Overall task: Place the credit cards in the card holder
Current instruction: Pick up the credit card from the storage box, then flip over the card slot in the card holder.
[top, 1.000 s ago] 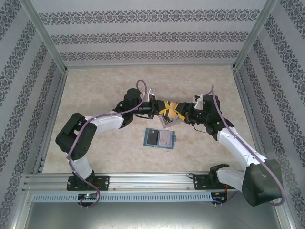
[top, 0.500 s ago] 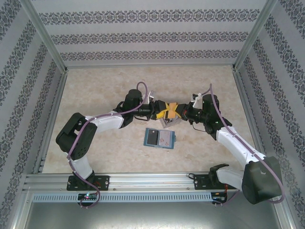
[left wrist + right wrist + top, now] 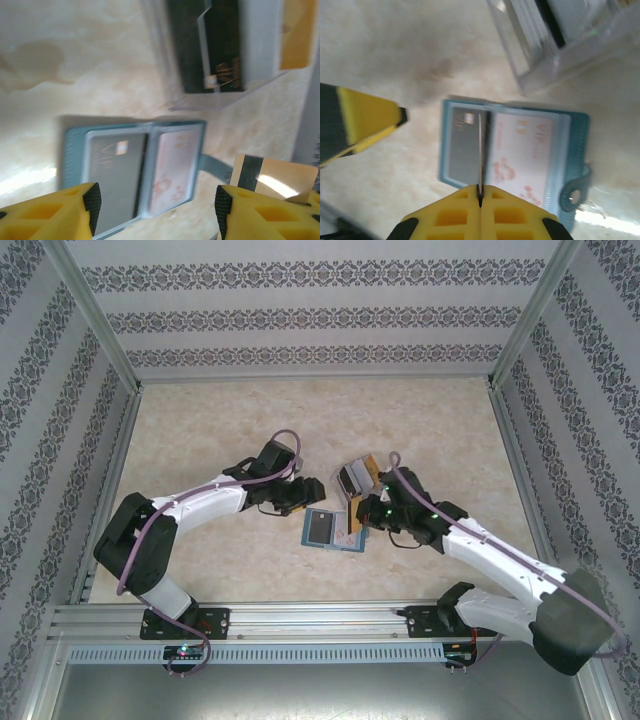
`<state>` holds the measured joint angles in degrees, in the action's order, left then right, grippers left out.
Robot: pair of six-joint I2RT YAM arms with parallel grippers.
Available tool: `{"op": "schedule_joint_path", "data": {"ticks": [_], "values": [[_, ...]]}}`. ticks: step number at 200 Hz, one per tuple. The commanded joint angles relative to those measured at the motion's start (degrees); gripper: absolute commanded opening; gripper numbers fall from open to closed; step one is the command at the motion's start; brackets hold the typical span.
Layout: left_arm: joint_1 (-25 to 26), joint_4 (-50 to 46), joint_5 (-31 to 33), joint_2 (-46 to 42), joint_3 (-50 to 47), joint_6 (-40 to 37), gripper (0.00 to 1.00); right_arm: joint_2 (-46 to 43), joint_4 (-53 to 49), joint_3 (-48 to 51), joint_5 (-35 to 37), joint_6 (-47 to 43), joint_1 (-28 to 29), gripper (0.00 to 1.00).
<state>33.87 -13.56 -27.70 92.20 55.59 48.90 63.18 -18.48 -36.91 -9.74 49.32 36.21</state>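
The teal card holder [image 3: 335, 530] lies open on the table, a grey card [image 3: 462, 145] in one pocket and a pink-printed white card [image 3: 525, 150] in the other. My right gripper [image 3: 480, 192] is shut on a yellow-orange credit card [image 3: 480, 150], seen edge-on just above the holder's middle fold. The left wrist view shows that card's back with its dark stripe [image 3: 272, 175]. My left gripper [image 3: 156, 210] is open and holds nothing, hovering just off the holder's [image 3: 135, 170] back left corner. From above, the left gripper [image 3: 312, 490] sits just left of the right gripper [image 3: 358, 515].
A clear plastic box [image 3: 356, 476] with more cards standing in it sits just behind the holder, close to both grippers; it shows as well in the left wrist view [image 3: 215, 50] and the right wrist view [image 3: 555, 40]. Patterned walls enclose the marble-look table [image 3: 200, 420].
The left gripper opened, let go of the yellow-orange card and drew back to the left. The right gripper shut on that card and carried it down over the open holder.
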Motion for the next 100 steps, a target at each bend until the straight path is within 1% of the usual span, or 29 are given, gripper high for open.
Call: {"op": "schedule_joint_path", "data": {"ticks": [1,20,48,70,100], "values": [[1.7,-5.5,3.7,1.0,0.0,-5.7,0.63,3.6,-4.6,0.2,10.6,-1.6,2.5,0.00],[2.6,-7.6,5.5,2.7,1.5,-6.6,0.62,5.6,-4.0,0.9,11.4,-1.1,2.7,0.00],[3.3,-7.9,7.2,4.2,1.7,-7.2,0.61,4.0,-2.8,2.4,12.8,-0.8,2.4,0.00],[3.7,-7.5,7.7,6.0,1.5,-8.0,0.60,3.2,-1.0,4.0,11.3,-0.9,1.1,0.00],[4.2,-5.9,7.3,7.5,0.7,-7.5,0.59,4.9,1.1,4.6,8.8,-0.5,0.4,0.00]]}}
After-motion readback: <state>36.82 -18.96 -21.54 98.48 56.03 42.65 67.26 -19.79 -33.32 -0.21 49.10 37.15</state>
